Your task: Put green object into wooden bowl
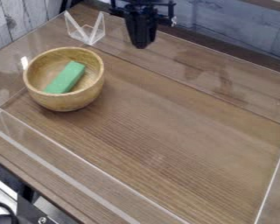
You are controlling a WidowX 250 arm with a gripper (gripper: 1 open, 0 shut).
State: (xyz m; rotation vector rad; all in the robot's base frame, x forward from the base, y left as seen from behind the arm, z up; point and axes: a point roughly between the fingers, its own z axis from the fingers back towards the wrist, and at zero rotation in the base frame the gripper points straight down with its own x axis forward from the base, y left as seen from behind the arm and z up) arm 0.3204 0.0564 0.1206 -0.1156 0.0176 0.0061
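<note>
A broad, smooth brown wood-grain tabletop (178, 122) carries a round, thick-walled light tan wooden bowl (64, 94) near its left edge. A small flat bright green rectangular block (67, 77) lies inside the bowl's hollow. The black gripper (140, 39) hangs over the table's far edge, well apart from the bowl; whether its jaws are apart or together cannot be told.

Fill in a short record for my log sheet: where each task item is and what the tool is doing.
bowl: round light tan wooden bowl, upright on the brown wooden table, left side
block: flat bright green rectangular block, lying inside the bowl
tool: black tool, at the table's far edge, right of the bowl, apart from it, holding nothing visible
tool jaws: too dark to tell open or shut
task state: block is in the bowl
</note>
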